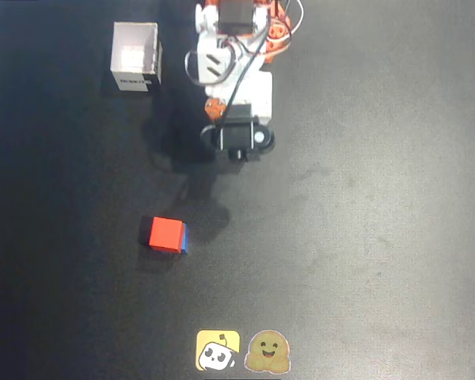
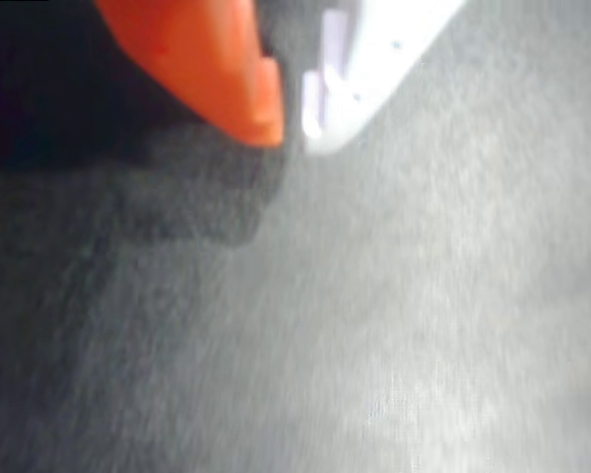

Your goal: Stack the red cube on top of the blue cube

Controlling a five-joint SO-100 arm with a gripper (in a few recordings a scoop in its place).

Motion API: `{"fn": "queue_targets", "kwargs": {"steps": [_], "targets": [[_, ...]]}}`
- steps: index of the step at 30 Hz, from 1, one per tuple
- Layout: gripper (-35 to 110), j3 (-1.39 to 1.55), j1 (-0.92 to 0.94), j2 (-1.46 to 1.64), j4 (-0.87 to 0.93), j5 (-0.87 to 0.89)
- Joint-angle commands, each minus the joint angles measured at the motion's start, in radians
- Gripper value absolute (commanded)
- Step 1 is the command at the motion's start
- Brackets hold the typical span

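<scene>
In the overhead view the red cube [image 1: 166, 234] sits on top of the blue cube [image 1: 185, 238], of which only a thin strip shows along its right side. The stack stands left of centre on the dark mat. My gripper [image 1: 237, 152] is drawn back near the arm's base, well above and to the right of the stack, touching neither cube. In the wrist view the gripper [image 2: 291, 128] points at bare mat. Its orange finger [image 2: 217, 69] and white finger [image 2: 374, 59] are almost together, with nothing between them.
A white open box [image 1: 119, 59] stands at the back left, beside the arm's base [image 1: 237, 32]. Two stickers, a yellow one [image 1: 218, 351] and a tan smiling one [image 1: 267, 351], lie at the front edge of the mat.
</scene>
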Motion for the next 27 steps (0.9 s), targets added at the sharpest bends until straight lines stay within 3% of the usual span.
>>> {"fn": "queue_targets", "kwargs": {"steps": [1,9,27], "targets": [[0,0.064,0.002,0.27,0.121,-0.018],[0,0.063,0.011,0.376,0.331,-0.032],[0,0.064,-0.006,0.376,0.33,-0.037]]}}
